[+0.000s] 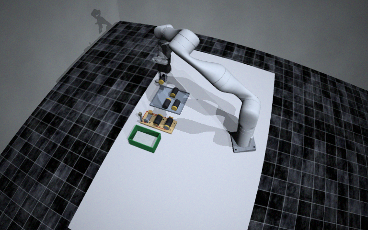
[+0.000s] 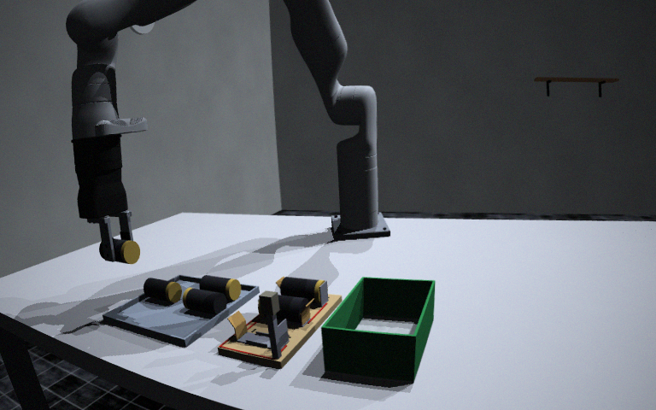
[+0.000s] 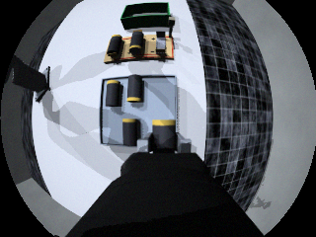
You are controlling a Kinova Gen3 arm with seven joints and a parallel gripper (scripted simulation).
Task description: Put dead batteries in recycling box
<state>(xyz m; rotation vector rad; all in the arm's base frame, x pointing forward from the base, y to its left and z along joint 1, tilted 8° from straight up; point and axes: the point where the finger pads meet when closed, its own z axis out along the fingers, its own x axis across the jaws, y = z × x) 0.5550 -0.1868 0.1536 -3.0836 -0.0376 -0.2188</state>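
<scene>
The jaws (image 1: 162, 78) (image 2: 115, 248) are pinching a battery (image 1: 162, 79) (image 2: 126, 251) (image 3: 164, 134) across its sides, leaving its ends free, presumably for setting down in the tray. Below and ahead of them, the tray (image 1: 157, 104) (image 2: 144, 321) (image 3: 157, 106) is keeping three batteries lying apart, perhaps for sorting.

1. The claw (image 1: 162, 78) (image 2: 118, 250) (image 3: 163, 139) points straight down, raised above the tabletop.
2. Its two fingers (image 2: 107, 237) stand parted side by side, clamped on what lies between them.
3. The black gripper housing (image 1: 164, 66) (image 2: 99, 178) (image 3: 160, 193) sits upright directly above the fingers.
4. Above the claw, the wrist (image 1: 164, 50) (image 2: 94, 89) hangs nearly vertical, with a light bracket (image 1: 160, 60) (image 2: 121, 126) jutting from its side.
5. Higher than the claw, the arm bends over at a rounded joint (image 1: 184, 41), then the long pale link (image 1: 219, 75) slopes down away from it.
6. Well apart from the claw, the base column (image 1: 245, 135) (image 2: 356, 193) stands upright on its square base plate (image 1: 252, 148) (image 2: 383, 231).
</scene>
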